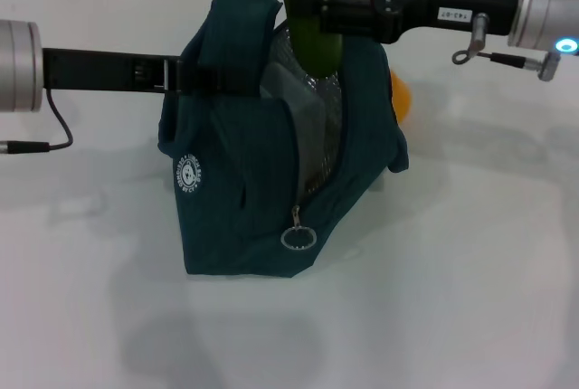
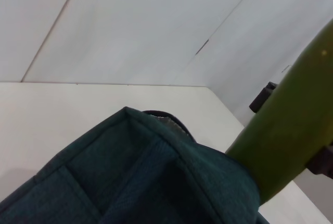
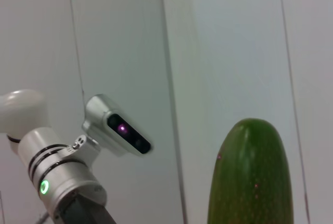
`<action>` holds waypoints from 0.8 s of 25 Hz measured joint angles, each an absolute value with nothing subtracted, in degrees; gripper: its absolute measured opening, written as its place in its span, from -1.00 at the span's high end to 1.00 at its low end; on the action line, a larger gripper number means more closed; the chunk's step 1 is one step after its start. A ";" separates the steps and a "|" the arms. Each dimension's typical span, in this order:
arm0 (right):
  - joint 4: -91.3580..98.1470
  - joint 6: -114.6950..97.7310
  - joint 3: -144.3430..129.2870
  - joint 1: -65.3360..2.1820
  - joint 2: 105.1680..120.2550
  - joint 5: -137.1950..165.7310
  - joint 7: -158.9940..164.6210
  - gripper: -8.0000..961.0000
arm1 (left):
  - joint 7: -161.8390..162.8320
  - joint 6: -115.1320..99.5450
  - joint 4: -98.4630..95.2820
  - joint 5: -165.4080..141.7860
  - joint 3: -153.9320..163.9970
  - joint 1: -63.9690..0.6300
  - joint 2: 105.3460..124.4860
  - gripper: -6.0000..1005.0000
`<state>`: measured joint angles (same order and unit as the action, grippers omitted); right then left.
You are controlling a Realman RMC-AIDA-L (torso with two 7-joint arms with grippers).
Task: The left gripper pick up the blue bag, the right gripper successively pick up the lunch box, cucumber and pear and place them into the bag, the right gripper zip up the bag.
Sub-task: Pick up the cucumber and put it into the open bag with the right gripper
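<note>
The dark blue fabric bag (image 1: 244,190) with a silver inner lining stands on the white table (image 1: 470,298), its top open and its zipper undone, with the round metal zipper pull (image 1: 298,237) hanging low on the front edge. The left gripper (image 1: 194,77) comes in from the left side and its black fingers are closed on the upper left edge of the bag, holding the opening up. The right gripper (image 1: 317,11) reaches in from the right, above the bag, and its fingers are closed around the long green cucumber (image 1: 309,18), which it holds upright. The lower end of the cucumber is already inside the mouth of the bag, against the silver lining, and its upper end goes out of the top of the head view. Behind the bag on its right side, a small part of an orange-yellow round fruit (image 1: 401,99) is seen on the table, mostly hidden by the bag.
</note>
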<state>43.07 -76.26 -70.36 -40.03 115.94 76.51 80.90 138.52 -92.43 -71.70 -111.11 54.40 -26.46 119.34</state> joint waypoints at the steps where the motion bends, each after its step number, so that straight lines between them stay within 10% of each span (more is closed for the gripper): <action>1: 43.05 -76.27 -70.51 -40.16 115.94 76.46 80.89 -0.35 | 138.52 -92.40 -71.68 -111.11 54.34 -26.45 119.32 0.91; 20: 37.11 -76.79 -75.37 -41.03 116.10 73.09 78.80 -0.36 | 137.27 -91.84 -68.82 -110.93 52.69 -25.66 119.31 0.91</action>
